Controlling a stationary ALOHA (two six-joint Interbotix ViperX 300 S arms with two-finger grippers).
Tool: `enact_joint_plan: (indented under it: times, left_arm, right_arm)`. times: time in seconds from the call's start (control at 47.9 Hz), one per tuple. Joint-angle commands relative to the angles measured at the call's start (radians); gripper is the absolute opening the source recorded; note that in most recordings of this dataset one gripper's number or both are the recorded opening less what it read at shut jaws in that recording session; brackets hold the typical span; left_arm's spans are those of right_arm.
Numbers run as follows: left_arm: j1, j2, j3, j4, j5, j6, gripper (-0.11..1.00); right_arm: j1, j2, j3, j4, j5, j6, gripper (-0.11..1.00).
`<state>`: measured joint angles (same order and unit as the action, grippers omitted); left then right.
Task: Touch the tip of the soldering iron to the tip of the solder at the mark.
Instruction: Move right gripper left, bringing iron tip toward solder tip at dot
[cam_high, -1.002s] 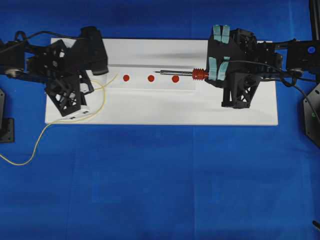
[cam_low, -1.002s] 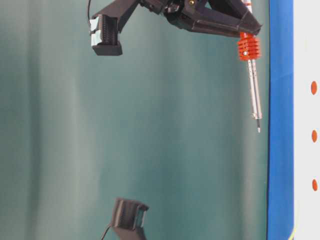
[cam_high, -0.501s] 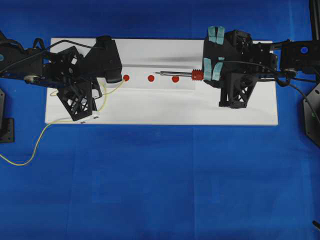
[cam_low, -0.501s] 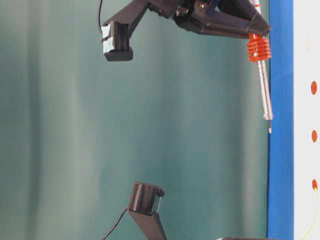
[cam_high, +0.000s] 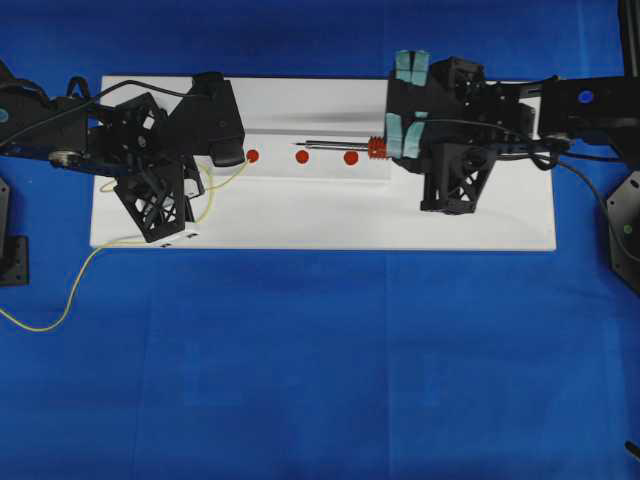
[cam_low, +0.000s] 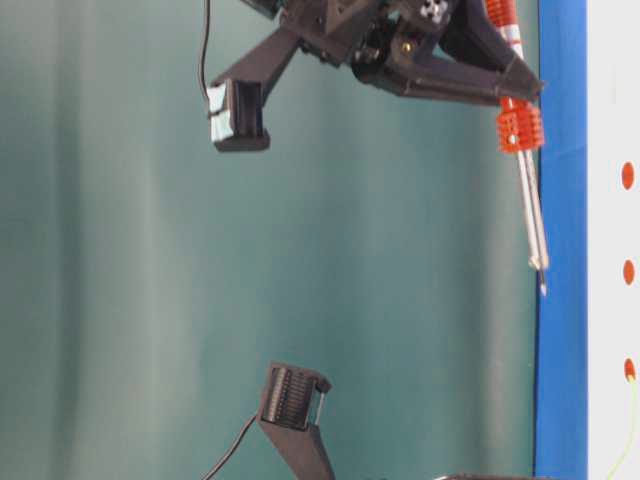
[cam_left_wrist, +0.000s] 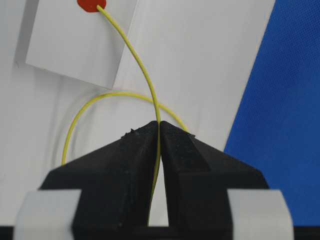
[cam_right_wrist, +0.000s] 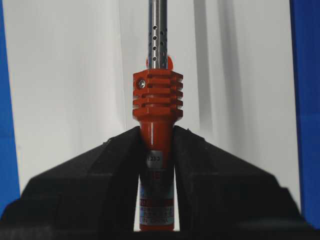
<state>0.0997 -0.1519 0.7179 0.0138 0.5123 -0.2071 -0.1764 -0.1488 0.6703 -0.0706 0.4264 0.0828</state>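
My left gripper is shut on the thin yellow solder, whose tip rests on a red mark. Overhead, that is the leftmost mark of three, just right of the left gripper. My right gripper is shut on the orange-red body of the soldering iron. The iron lies level and points left, its tip over the middle mark, apart from the solder tip. From table level the iron hangs slightly off the board.
The white board lies on blue cloth, with a raised strip carrying the marks. The loose solder loops beside the left arm and trails off the board's left front corner. The iron's black cord runs off to the right.
The left gripper moved right and brought the solder tip onto the leftmost mark, then held still. The right gripper has carried the iron leftward and closer to the board.
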Motion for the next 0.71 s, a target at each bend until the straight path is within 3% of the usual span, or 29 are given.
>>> enact_joint_plan:
  times: [0.0,0.689]
  left_arm:
    - [0.002,-0.009,-0.02,-0.002,-0.006,0.002,0.02]
    - [0.003,-0.009,-0.02,-0.002,-0.006,-0.005,0.02]
  right_arm:
    - [0.011,0.012,-0.043,0.0,-0.003,0.002,0.06]
    - [0.015,0.255,-0.212,-0.003,-0.014,0.0,0.06]
